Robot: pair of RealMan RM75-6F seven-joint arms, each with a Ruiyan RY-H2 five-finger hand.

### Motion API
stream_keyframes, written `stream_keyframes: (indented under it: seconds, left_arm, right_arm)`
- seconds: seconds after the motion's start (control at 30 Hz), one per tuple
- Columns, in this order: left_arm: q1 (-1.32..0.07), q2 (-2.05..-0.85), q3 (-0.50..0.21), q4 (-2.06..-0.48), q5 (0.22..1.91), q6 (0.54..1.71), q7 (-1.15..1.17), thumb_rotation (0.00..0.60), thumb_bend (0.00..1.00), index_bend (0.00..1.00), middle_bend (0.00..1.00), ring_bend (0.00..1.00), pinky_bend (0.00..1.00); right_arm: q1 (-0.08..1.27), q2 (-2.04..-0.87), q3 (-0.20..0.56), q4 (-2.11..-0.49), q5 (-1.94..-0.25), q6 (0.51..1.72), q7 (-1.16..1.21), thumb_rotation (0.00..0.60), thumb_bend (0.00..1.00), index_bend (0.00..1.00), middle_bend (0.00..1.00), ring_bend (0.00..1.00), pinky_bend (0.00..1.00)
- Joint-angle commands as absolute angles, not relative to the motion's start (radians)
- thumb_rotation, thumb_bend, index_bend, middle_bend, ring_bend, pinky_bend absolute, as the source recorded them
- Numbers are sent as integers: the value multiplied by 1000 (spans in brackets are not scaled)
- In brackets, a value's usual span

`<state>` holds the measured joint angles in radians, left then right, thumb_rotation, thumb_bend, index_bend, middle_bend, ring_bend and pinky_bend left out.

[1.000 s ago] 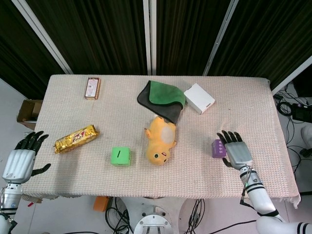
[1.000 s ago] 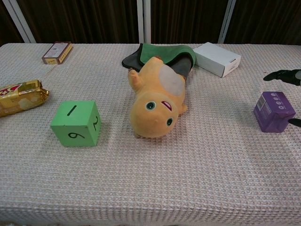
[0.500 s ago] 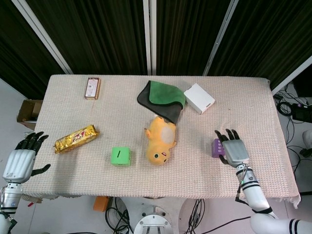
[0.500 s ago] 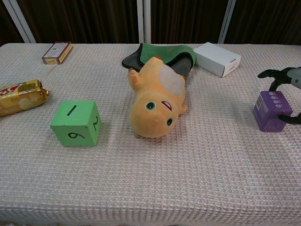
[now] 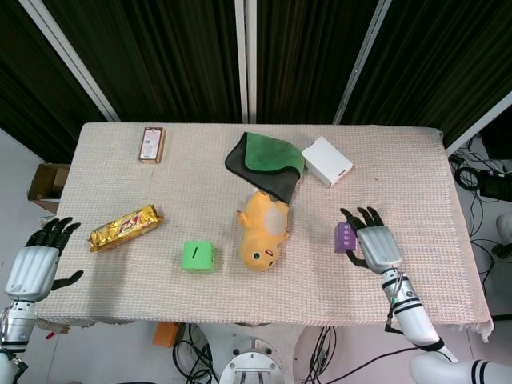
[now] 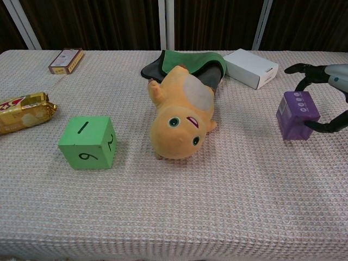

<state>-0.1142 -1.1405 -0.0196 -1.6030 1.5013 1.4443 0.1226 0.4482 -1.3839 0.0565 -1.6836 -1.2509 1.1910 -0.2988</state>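
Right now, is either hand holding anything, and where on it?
The right hand grips the purple box across its far and near sides; the left hand holds nothing.

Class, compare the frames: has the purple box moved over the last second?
Yes. The purple box, held by the right robot hand, has shifted left toward the yellow plush toy.

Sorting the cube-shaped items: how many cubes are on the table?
2. A green cube lies left of the yellow plush toy; a purple cube is held by the right hand on the other side.
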Motion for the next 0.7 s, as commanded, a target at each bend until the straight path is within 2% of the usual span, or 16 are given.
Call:
stream_keyframes:
  seconds: [0.03,0.17,0.27,0.7]
  left_arm:
    - [-115,-1142,-19,-1603,1499,1441,125,600,129,165,97,83,228]
    - [-118,-1147,-19,-1601,1497,1435,130,600,129,166,98,82,228]
    - [-121,-1150,-19,-1599,1497,1430,132,600,129,166,98,83,228]
    - [-123,-1164,-19,-1582,1500,1432,126,600,129,166,98,82,228]
  right_arm:
    - [439,-1455,36,-1510,-1425,1202,-13,600,343,0,578,70,0]
    - [441,-1485,19,-1406,-1483,1192,169,600,363,0,586,83,0]
    - [439,-1487,11,-1364,-1487,1178,201,600,372,0,585,86,0]
    - [401,-1422,-10,-1357,-1444,1138,167,600,376,0,585,85,0]
